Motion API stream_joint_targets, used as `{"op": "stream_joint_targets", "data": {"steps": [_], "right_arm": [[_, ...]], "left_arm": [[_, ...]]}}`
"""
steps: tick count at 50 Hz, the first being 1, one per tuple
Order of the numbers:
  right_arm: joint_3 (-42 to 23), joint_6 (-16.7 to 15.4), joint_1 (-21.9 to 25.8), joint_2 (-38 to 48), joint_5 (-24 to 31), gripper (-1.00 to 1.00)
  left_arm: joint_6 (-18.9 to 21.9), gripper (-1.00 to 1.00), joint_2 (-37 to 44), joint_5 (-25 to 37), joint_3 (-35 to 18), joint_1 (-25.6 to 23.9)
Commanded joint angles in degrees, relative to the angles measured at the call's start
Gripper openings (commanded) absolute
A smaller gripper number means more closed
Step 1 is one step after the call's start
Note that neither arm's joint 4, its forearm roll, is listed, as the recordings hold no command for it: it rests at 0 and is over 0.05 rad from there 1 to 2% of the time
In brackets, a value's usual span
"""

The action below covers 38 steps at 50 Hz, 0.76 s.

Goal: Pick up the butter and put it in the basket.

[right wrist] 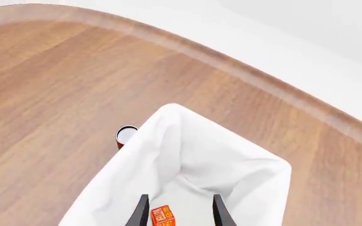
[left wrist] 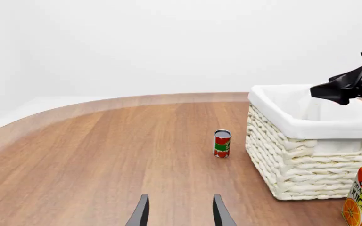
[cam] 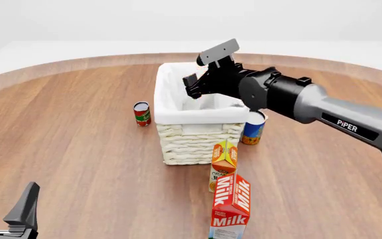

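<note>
The butter (right wrist: 162, 215), a small red-orange box, lies on the white liner inside the basket (right wrist: 187, 155), seen between my right gripper's fingers without touching them. My right gripper (cam: 194, 87) hovers open over the basket (cam: 177, 117). It also shows in the left wrist view (left wrist: 341, 89), above the basket's rim (left wrist: 294, 127). The butter is hidden in the front and left wrist views. My left gripper (cam: 5, 199) is open and empty, low at the near left of the table, far from the basket; its fingers (left wrist: 141, 214) show in the left wrist view.
A red tomato can (cam: 142, 113) stands left of the basket. An orange juice carton (cam: 225, 158) stands at the basket's near right corner. A red Milk carton (cam: 232, 206) stands nearer still. A blue and yellow can (cam: 252, 128) stands right of the basket.
</note>
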Motion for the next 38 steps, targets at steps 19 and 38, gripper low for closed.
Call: {"op": "stream_joint_targets", "data": {"steps": [19, 38], "right_arm": [[5.5, -1.9, 0.1, -9.0, -1.1, 1.0], [34.6, -1.9, -2.8, -39.5, -19.1, 1.0]], "left_arm": [[0.0, 1.0, 0.0, 0.0, 0.0, 0.0], [0.0, 1.0, 0.0, 0.0, 0.0, 0.0]]}}
